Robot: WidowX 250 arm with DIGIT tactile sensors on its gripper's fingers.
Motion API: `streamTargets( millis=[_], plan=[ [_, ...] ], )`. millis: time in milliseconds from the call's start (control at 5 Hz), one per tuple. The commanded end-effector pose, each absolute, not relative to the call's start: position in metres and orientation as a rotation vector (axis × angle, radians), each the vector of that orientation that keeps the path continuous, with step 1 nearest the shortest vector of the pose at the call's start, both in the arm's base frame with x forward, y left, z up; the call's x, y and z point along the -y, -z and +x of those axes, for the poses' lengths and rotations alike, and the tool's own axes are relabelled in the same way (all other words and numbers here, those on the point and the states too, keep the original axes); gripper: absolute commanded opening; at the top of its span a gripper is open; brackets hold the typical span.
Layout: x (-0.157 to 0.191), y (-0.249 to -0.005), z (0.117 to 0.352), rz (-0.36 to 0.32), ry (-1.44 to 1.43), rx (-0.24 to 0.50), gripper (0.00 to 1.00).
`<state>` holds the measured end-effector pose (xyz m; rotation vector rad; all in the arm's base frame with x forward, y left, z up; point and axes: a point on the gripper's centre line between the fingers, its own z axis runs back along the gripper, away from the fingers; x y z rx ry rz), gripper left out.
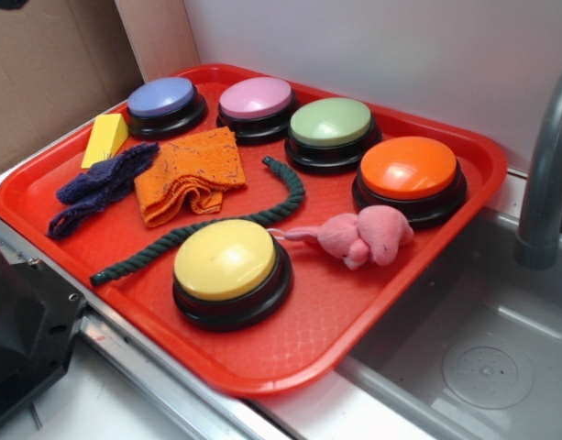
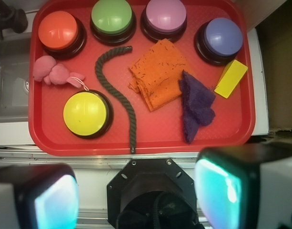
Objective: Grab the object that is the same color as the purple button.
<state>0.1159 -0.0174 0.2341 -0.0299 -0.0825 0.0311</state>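
Red plastic tray (image 1: 70, 188) sits on a counter beside a metal sink (image 1: 487, 357), and we look at it from two views. Five dome buttons on black bases stand on it. Along the far edge run the purple button (image 1: 162, 97), a pink-lilac button (image 1: 256, 98), a green button (image 1: 331, 123) and an orange button (image 1: 409, 169); a yellow button (image 1: 225, 260) stands alone near the front edge.

Lying at the tray's left end in the exterior view, just in front of the purple button, we find the purple cloth (image 1: 102, 186), a long, narrow, fuzzy strip. It touches the orange cloth (image 1: 191, 171), which is folded and larger. A yellow wedge block (image 1: 104, 137) lies just beside the purple cloth, toward the tray's back corner.

A dark green rope (image 1: 216, 220) curves across the middle of the tray, between the orange cloth and the yellow button. A pink plush toy (image 1: 365, 236) lies between the yellow and orange buttons.

From the wrist view, the gripper (image 2: 136, 193) hangs outside the tray's near edge, well apart from the purple cloth. Its two fingers (image 2: 222, 186) stand wide apart with nothing between them.
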Motion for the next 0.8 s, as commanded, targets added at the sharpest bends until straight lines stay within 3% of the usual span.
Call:
streamTargets(
  millis=[0, 200, 600],
  plan=[
    [0.017, -0.234, 0.116, -0.030, -0.031, 0.083, 1.00],
    [0.000, -0.220, 0.124, -0.005, -0.055, 0.152, 1.00],
    [-0.055, -0.159, 0.140, -0.011, -0.089, 0.159, 1.00]
  ],
)
